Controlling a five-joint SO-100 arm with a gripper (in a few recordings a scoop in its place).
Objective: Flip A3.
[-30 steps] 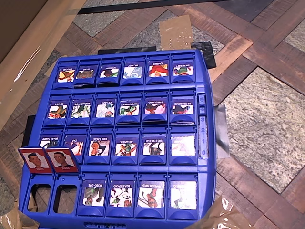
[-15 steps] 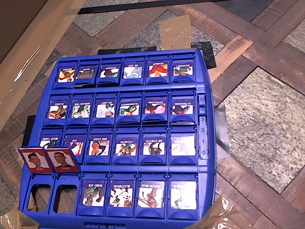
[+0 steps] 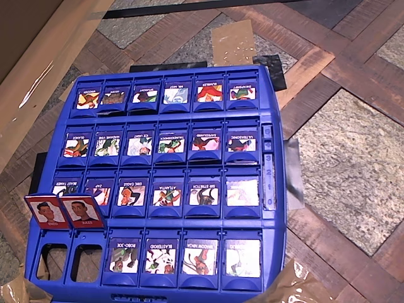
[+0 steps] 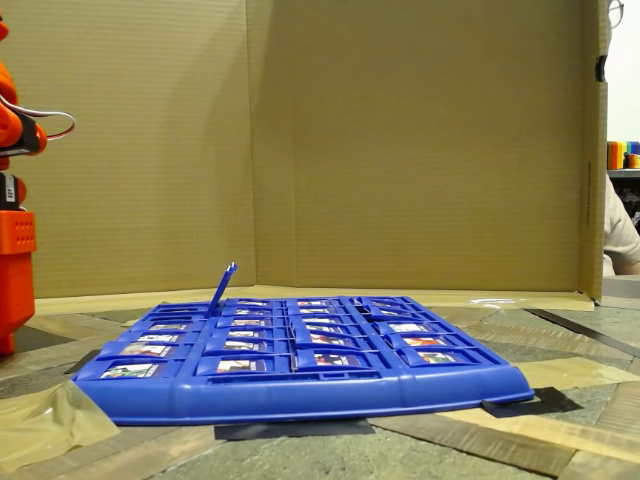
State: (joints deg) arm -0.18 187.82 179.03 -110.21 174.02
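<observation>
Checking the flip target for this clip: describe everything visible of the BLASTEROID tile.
The BLASTEROID tile lies flat in the blue plastic game board, in the nearest row of the overhead view, third slot from the left, between ROBO-JOE and SHADOW NINJA. Blue frame, white card with a colourful cartoon, white label on the frame's far edge. Nothing touches it.

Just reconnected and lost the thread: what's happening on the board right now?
Nothing is being handled at the moment. The blue game board lies flat on the floor with most tiles down, including the BLASTEROID tile in the near row of the overhead view. Two red portrait tiles stand raised at the left of that row. The orange arm stands at the left edge of the fixed view, away from the board. A person's sleeve shows at the right edge.
</observation>
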